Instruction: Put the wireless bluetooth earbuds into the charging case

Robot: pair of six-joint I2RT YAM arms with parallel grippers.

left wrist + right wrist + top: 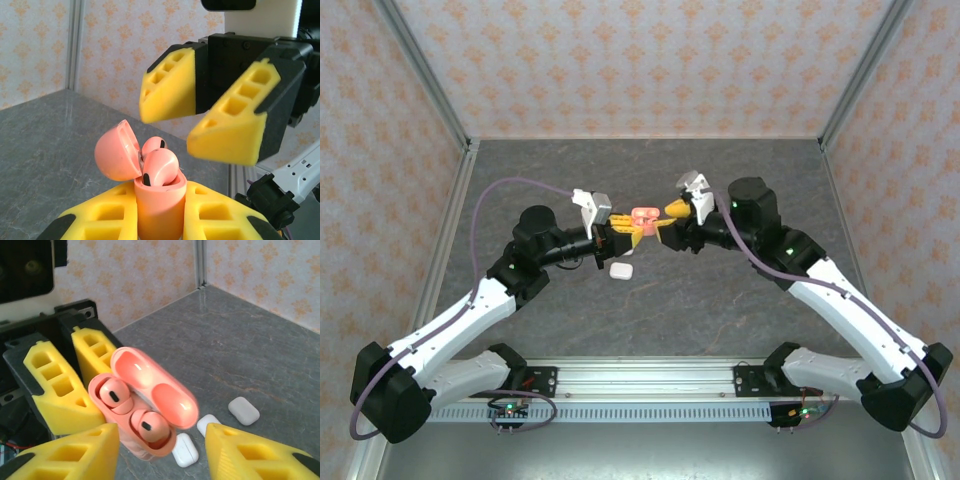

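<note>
Left gripper (632, 233) is clenched on the pink charging case (645, 216), holding it off the table (720, 310) at mid-workspace, going by my overhead camera. From up there the case is a small pink block between yellow fingers, and I can't make out its contents.

My left wrist camera gives me more. The case's base stands upright, pinched between both yellow fingers with their square cut-outs. The hinged lid (114, 154) is tipped open to the left. Two salmon-pink earbuds (161, 167) sit in the base, rounded and glossy, and the nearer one has a dark oval patch.

Up and to the right hangs the right gripper (192, 112), jaws parted with nothing between them. Its wedge-shaped fingers are close above the case but not touching it (as far as I can judge from this angle).

The right wrist camera looks down into the case and gives me the plainest view. Both buds are seated side by side in their wells, under the lid's smooth inner shell with its two shallow hollows. It also picks up three white cases (243, 410), pebble-smooth, lying near one another on the grey, stone-veined table below. Overhead I count two, one partly hidden.
</note>
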